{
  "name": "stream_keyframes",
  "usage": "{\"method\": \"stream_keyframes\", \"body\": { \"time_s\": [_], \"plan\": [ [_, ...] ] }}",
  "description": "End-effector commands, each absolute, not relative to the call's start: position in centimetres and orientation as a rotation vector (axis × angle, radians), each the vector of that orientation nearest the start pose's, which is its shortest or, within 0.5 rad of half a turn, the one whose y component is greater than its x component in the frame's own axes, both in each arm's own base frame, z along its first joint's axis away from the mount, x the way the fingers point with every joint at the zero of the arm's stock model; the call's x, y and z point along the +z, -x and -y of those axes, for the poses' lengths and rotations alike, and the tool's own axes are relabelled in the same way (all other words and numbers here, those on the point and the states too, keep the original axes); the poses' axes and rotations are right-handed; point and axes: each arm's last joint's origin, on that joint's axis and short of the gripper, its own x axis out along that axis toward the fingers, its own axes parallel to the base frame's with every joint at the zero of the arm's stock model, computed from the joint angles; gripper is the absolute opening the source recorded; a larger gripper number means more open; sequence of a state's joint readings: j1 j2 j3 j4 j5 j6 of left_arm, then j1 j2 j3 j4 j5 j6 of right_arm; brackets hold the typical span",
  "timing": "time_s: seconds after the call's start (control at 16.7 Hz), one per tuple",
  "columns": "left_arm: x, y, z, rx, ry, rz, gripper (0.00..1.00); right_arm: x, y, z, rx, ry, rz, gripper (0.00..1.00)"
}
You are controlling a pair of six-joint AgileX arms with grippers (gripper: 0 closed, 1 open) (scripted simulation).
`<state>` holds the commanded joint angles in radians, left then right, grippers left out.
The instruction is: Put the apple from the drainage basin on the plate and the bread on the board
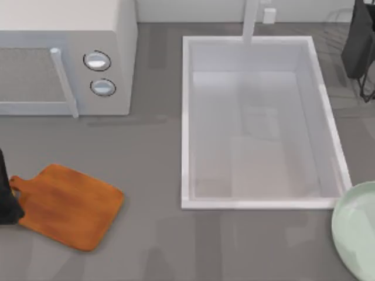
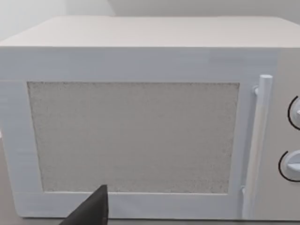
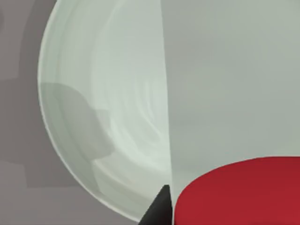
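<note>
The sink (image 1: 328, 126) sits on the desk (image 1: 152, 152) toward the right in the top view, a white rectangle with a raised rim and a pale grey bottom. To its left stands the white microwave (image 1: 64, 58) with two round knobs. Nearer the front on the left lies the orange-brown cutting board (image 1: 67, 205), flat, its stubby handle pointing toward the left edge of the desk.

The left arm (image 1: 6, 199) shows as a dark shape at the left edge of the top view, just beside the board's handle. Its wrist view faces the microwave's door, with one dark finger tip (image 2: 91, 211) in front — how far the left fingers are apart cannot be told.

The pale green plate (image 1: 357, 231) lies at the front right, just beside the sink's near corner and cut off by the picture's edge. In the right wrist view the plate (image 3: 108, 117) lies below, and the red apple (image 3: 239, 194) is close to the camera beside a dark finger tip (image 3: 159, 208) — whether the right fingers clamp the apple cannot be told.
</note>
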<state>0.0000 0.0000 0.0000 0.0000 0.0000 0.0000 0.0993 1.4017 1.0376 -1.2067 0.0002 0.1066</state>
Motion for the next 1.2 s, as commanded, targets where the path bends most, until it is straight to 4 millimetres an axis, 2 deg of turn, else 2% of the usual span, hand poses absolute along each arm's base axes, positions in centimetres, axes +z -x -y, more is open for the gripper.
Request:
{"method": "stream_keyframes", "body": {
  "time_s": [0.06,0.84,1.2],
  "plan": [
    [16.0,-10.57,0.12,0.0,0.0,0.0,1.0,23.0,-23.05,-2.45,-0.008,-0.008,-1.571,0.0],
    [16.0,-10.57,0.12,0.0,0.0,0.0,1.0,23.0,-23.05,-2.45,-0.008,-0.008,-1.571,0.98],
    [16.0,-10.57,0.12,0.0,0.0,0.0,1.0,23.0,-23.05,-2.45,-0.008,-0.008,-1.571,1.0]
  ]
}}
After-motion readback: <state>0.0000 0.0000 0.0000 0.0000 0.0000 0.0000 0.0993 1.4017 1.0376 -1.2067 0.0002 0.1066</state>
